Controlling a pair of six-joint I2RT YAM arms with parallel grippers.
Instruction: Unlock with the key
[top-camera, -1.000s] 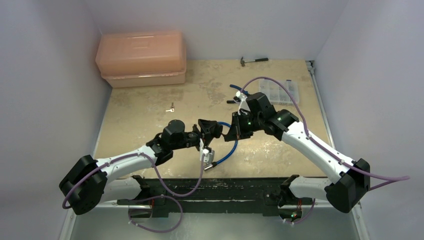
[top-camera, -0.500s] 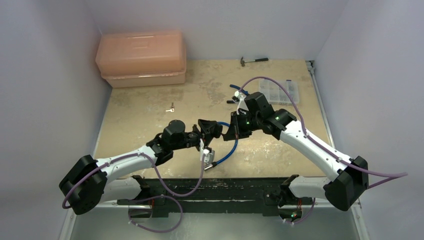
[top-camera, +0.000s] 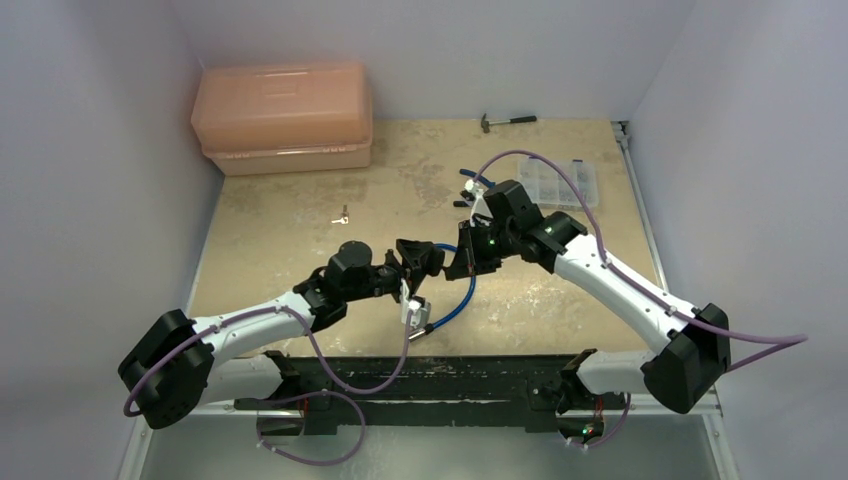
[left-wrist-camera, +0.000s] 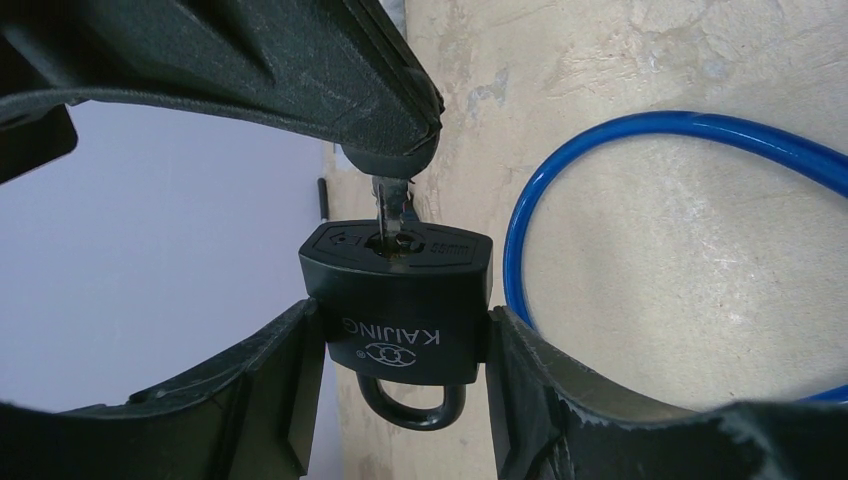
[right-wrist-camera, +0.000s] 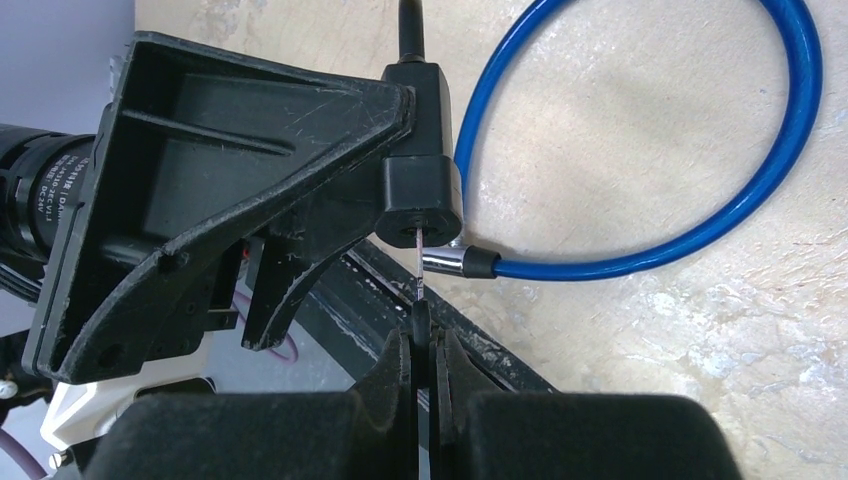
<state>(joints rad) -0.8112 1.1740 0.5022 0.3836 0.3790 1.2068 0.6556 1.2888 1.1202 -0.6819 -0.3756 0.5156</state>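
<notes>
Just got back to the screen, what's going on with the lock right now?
The left gripper clamps the padlock by its sides. The right gripper pinches the key, whose blade tip sits in the keyhole, not fully in. The shackle looks closed, so the lock is not open yet.

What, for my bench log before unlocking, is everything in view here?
table: 1, tan, under everything
padlock: 1, black, lifted, near centre
key: 1, metal blade, tip in the padlock's keyway
cable: 1, blue, looped on the table
toolbox: 1, orange, far-left corner
hammer: 1, dark, far edge
organiser box: 1, clear, far right
small metal piece: 1, silver, left of centre, too small to name
left gripper: 1, black, clamped on the padlock
right gripper: 1, black, pinching the key
</notes>
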